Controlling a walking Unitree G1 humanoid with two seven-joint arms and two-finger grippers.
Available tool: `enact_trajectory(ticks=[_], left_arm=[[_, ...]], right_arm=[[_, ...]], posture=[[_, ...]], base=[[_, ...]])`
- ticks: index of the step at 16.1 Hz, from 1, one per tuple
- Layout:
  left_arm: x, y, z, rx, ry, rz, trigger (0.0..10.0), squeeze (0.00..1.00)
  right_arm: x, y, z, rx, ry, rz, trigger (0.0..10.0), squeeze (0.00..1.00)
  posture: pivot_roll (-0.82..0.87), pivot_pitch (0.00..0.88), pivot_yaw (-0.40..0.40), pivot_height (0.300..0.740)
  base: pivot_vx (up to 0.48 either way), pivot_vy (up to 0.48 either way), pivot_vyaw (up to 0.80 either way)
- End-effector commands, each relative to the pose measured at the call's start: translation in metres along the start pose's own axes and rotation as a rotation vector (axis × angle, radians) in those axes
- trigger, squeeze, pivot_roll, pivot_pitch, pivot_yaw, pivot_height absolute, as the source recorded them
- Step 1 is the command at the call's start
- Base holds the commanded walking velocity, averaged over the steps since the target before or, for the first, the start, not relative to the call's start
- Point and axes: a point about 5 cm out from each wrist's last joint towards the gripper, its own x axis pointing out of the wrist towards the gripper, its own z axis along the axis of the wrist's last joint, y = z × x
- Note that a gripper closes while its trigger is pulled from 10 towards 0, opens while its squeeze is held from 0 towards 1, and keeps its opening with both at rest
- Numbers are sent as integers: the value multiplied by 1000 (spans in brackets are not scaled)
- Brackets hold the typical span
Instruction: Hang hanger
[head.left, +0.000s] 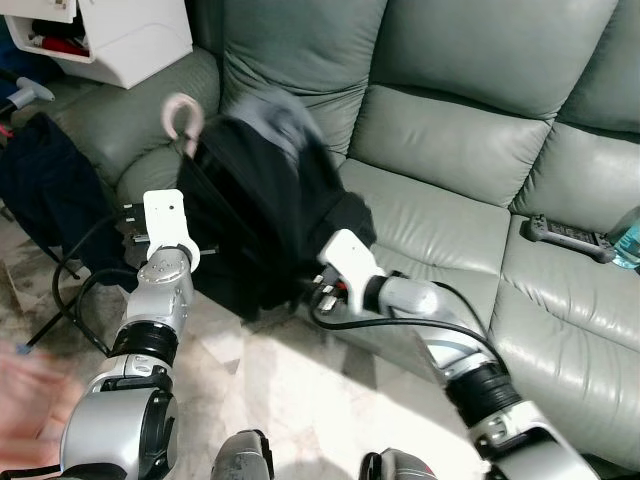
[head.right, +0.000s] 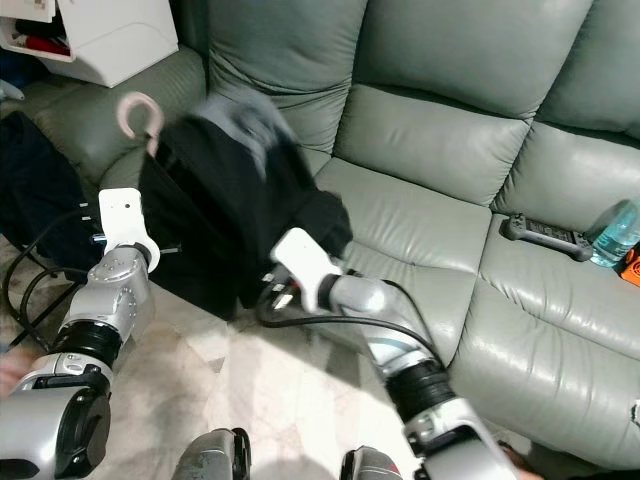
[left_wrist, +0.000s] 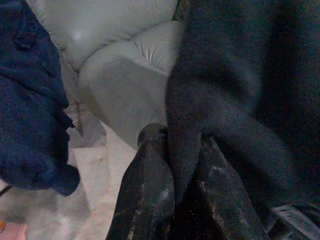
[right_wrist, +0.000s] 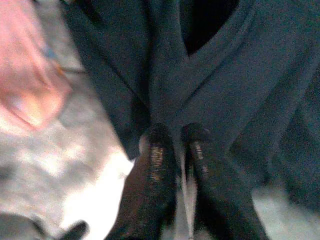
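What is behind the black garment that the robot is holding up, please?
Behind the black garment is the grey sofa. The pink hanger hook sticks out above it; the hanger's shoulders are covered by cloth.

A grey-green leather sofa spans the far side of the scene. A black handheld controller lies on its right seat cushion, with a clear water bottle just right of it. A white cabinet stands far left. Dark blue fabric hangs at the left.
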Motion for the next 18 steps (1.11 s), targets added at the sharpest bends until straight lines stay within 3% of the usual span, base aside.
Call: enact_trajectory(ticks=[1, 2, 4, 8, 11, 12, 13, 15, 18], left_arm=[[3, 5, 36, -55, -121, 31, 0, 0], [3, 7, 37, -57, -122, 36, 0, 0], [3, 8, 38, -56, -123, 43, 0, 0], [3, 9, 43, -18, -163, 7, 0, 0], [-1, 7, 58, 136, -276, -131, 0, 0], [-5, 1, 60, 217, -306, -255, 0, 0], [-13, -6, 54, 351, -313, -425, 0, 0], [-24, -3, 42, 475, -303, -604, 0, 0], [-29, 5, 29, 654, -264, -743, 0, 0]], right_arm=[[-8, -12, 2, -64, -16, -64, 10000, 1000], [-18, -14, 5, -171, -53, -48, 10000, 1000], [-28, -14, 7, -274, -86, -17, 10000, 1000], [-56, -11, 6, -274, -129, 135, 10000, 1000], [-69, -38, 11, -320, -142, -7, 10000, 1000], [-76, -49, 10, -336, -130, -54, 10000, 1000], [-86, -59, 8, -341, -115, -74, 10000, 1000], [-108, -76, 6, -359, -62, -54, 10000, 1000], [-136, -105, 13, -406, 32, -35, 10000, 1000]], posture=[[-37, 59, 21, 740], [-41, 63, 22, 740], [-46, 70, 22, 740], [-57, 77, 27, 740], [-59, 78, 28, 740], [-59, 78, 28, 740], [-50, 80, 29, 740], [-50, 80, 29, 740], [-51, 79, 30, 740]], base=[[0, 0, 0], [0, 0, 0], [0, 0, 0], [0, 0, 0], [0, 0, 0], [0, 0, 0], [0, 0, 0], [0, 0, 0], [0, 0, 0]])
